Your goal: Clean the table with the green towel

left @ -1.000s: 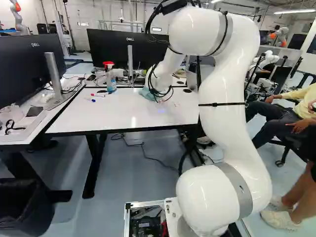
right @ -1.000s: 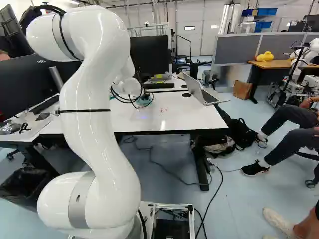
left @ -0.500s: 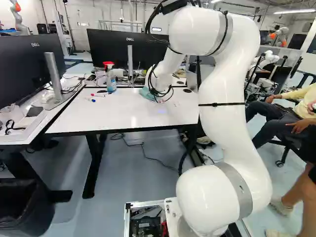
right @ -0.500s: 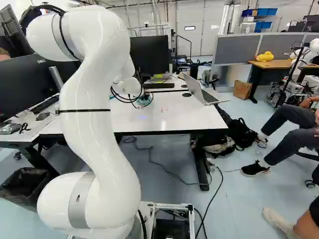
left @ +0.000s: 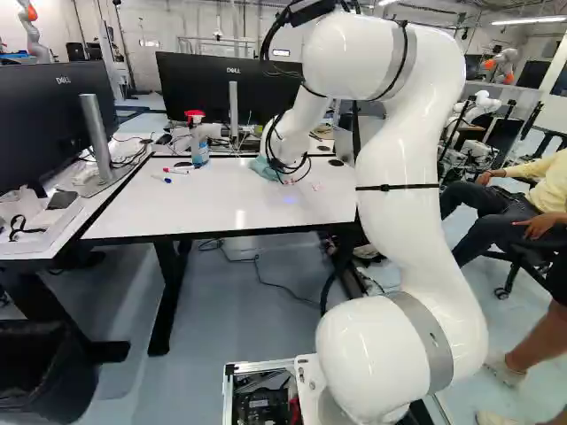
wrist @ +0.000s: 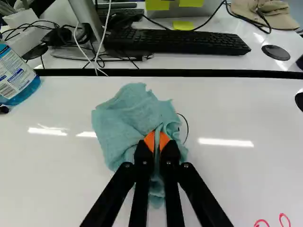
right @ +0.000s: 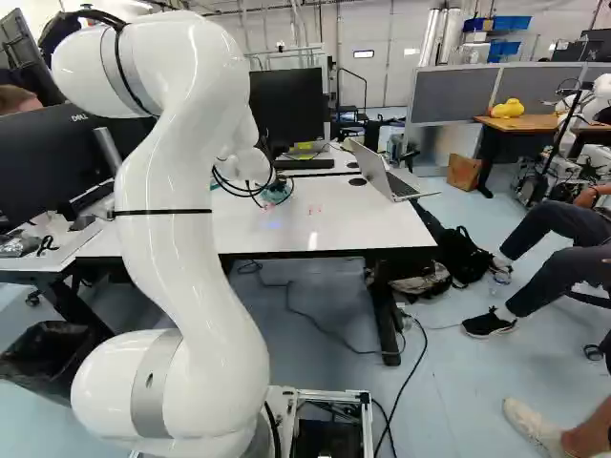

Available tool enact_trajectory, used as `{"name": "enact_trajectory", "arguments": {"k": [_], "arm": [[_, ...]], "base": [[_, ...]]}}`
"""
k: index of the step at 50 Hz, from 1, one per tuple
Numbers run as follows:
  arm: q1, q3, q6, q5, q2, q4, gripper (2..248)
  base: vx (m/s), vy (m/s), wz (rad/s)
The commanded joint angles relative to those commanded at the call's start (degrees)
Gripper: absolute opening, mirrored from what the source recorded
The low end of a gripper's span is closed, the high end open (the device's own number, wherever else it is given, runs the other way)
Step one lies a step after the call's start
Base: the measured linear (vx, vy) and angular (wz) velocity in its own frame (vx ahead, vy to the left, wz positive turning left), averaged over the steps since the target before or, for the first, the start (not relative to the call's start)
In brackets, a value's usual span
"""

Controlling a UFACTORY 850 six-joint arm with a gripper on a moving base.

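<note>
Looping cables make the jaws hard to pick out in the base views; the wrist view shows them pinching a fold of the crumpled, soft teal towel, bunched on the glossy white surface, toward its far side. The wrist view cuts off both the bottle of blue liquid, left of the towel, and the curling red marks, nearer and right.

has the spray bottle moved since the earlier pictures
No. In the left base view, the spray bottle stands at the same spot near the far edge of the white table.
</note>
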Motion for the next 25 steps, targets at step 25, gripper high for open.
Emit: {"name": "enact_trajectory", "arguments": {"k": [25], "arm": [[-1.15, -7.02, 0.0, 0.0, -5.14, 0.0, 33]], "base": [[0.0, 0.0, 0.0]]}}
